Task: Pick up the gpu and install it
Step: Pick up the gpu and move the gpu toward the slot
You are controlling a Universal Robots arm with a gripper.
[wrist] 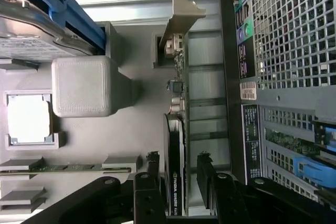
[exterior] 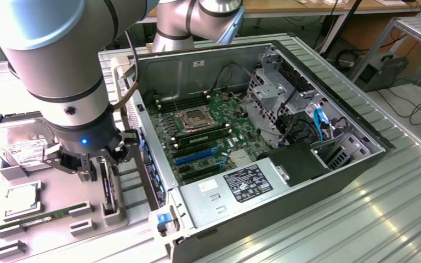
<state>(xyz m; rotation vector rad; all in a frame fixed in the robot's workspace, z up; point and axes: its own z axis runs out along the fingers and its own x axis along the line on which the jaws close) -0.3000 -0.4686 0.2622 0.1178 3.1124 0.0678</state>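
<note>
jaws: part open, astride gpu (wrist: 175, 177) | gpu: on edge in grey tray (exterior: 50, 186), beside open computer case (exterior: 195, 68) | desk (exterior: 357, 219): ribbed metal | room: cables (exterior: 414, 109) beyond desk

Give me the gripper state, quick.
Gripper: open, straddling the gpu, which stands on edge; not clamped on it.

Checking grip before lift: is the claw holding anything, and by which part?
Nothing held: the open claw straddles the graphics card, fingers clear of both faces.
</note>
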